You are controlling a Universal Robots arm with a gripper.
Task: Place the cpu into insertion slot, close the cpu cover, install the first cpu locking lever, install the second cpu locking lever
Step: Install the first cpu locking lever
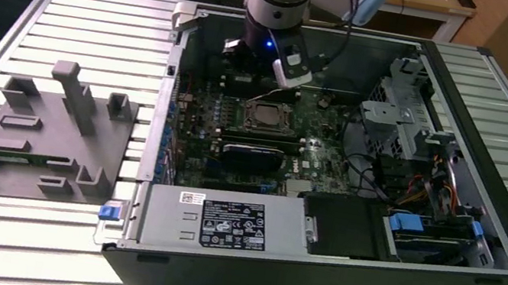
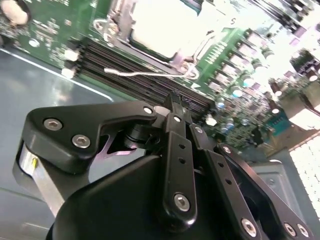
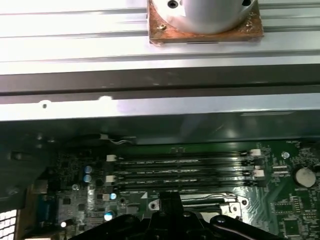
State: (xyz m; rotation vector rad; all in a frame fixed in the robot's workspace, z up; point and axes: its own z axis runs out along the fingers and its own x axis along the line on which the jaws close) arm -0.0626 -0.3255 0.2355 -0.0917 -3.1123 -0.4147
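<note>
Jaws of black two-finger gripper (image 1: 289,79) together, empty, above long black memory slots (image 2: 100,60), just beside square silver-rimmed insertion slot (image 1: 267,117). Dull silver square cpu (image 2: 155,22) seated in slot, thin silver cpu cover (image 2: 119,27) framing it. Thin wire lever (image 2: 145,74) juts free over memory slots. Dark case wall (image 1: 372,58) close behind gripper. White printed label (image 1: 231,225) on grey power-supply box (image 1: 169,217).

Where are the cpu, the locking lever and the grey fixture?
cpu (image 2: 160,22), second wrist view, bright top.
locking lever (image 2: 145,74), second wrist view, mid-shaft.
grey fixture (image 1: 54,132), exterior view, flat base.
</note>
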